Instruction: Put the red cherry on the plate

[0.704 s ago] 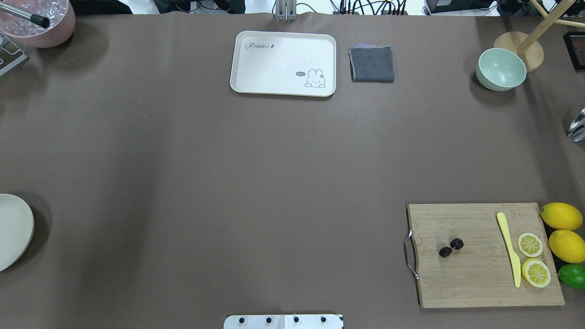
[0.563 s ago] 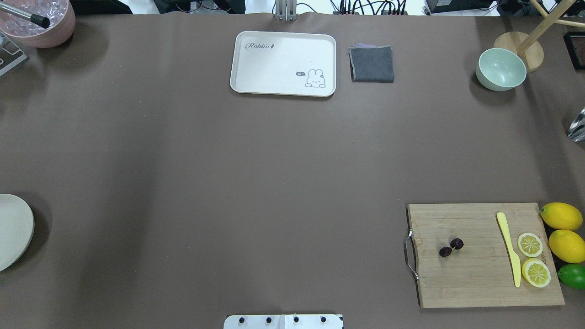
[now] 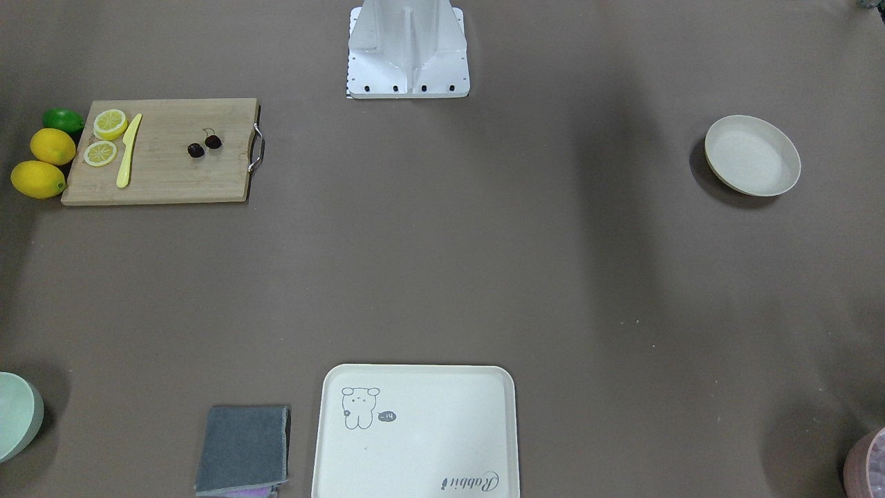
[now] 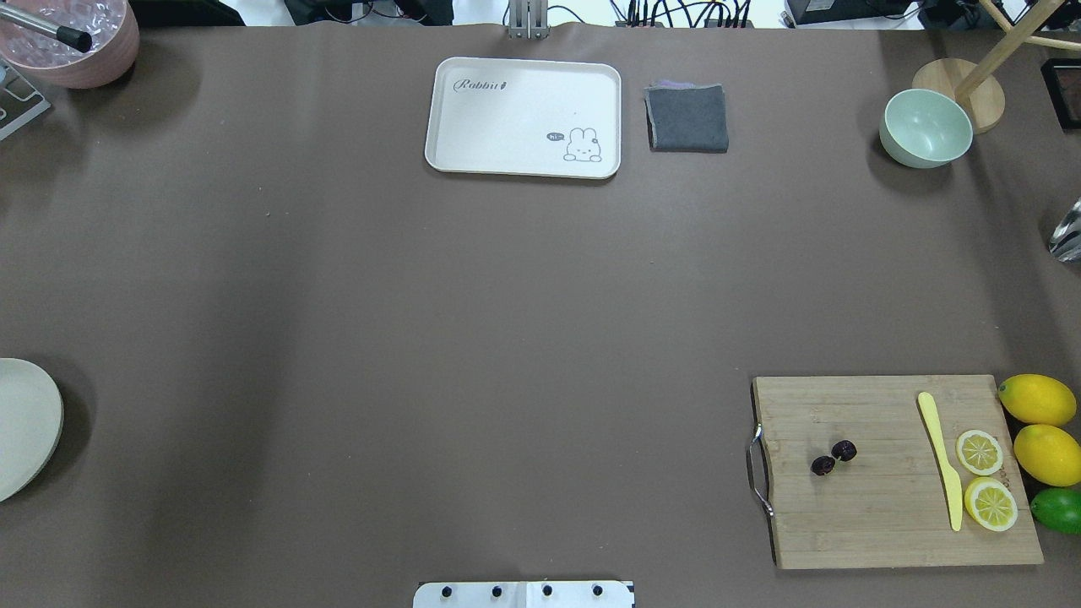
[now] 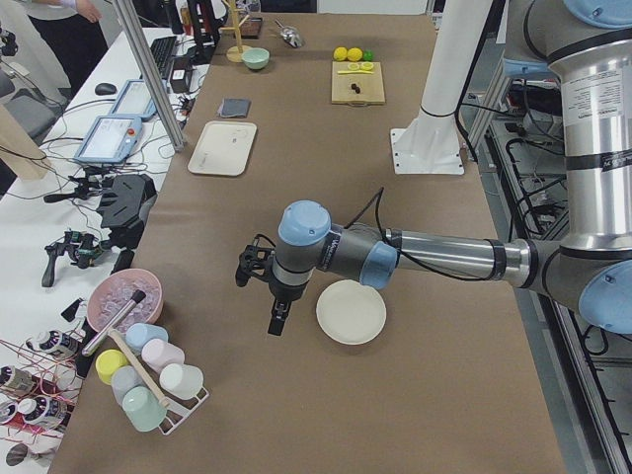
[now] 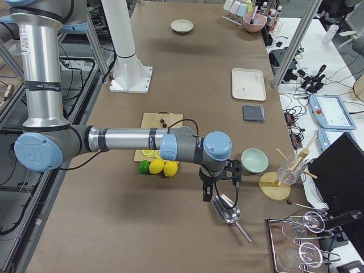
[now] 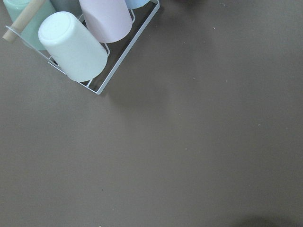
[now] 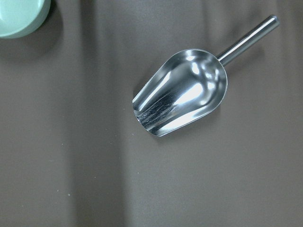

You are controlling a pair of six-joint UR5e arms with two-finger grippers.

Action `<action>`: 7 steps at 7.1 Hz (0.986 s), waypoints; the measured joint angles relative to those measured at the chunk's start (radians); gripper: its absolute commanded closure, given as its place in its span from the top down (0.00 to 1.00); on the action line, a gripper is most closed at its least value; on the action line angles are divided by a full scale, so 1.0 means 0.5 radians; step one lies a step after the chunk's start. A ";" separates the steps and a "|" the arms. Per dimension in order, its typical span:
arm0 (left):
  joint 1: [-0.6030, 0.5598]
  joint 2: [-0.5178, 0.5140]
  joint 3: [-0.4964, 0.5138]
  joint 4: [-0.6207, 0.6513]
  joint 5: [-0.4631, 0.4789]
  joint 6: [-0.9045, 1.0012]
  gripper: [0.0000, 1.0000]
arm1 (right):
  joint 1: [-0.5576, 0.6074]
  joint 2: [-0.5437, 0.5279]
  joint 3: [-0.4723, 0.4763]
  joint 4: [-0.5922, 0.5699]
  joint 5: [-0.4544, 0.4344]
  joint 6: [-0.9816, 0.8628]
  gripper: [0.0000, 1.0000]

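Note:
The red cherry (image 4: 833,457), a pair of tiny dark fruits on thin stems, lies on the wooden cutting board (image 4: 878,515) at the near right; it also shows in the front-facing view (image 3: 205,146). The plate (image 4: 25,426), round and cream-white, sits bare at the table's left edge (image 3: 752,155). My left gripper (image 5: 276,318) hangs just beside the plate (image 5: 351,312), seen only in the exterior left view. My right gripper (image 6: 208,192) hovers over a metal scoop (image 8: 182,97), far past the board, seen only in the exterior right view. Whether either is open or shut I cannot tell.
On the board lie a yellow knife (image 4: 942,460) and two lemon slices (image 4: 980,452); two lemons (image 4: 1037,399) and a lime (image 4: 1057,509) sit beside it. A rabbit tray (image 4: 524,116), grey cloth (image 4: 687,118) and mint bowl (image 4: 926,128) stand at the far side. A cup rack (image 7: 75,45) is near the left gripper.

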 measured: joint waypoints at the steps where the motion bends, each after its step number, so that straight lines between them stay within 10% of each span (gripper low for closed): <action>1: -0.001 0.003 0.002 0.003 0.000 0.000 0.98 | 0.000 -0.003 0.000 0.000 -0.001 -0.001 1.00; 7: -0.022 0.008 0.025 0.013 0.001 0.000 0.98 | 0.000 -0.015 0.000 0.000 -0.002 -0.012 1.00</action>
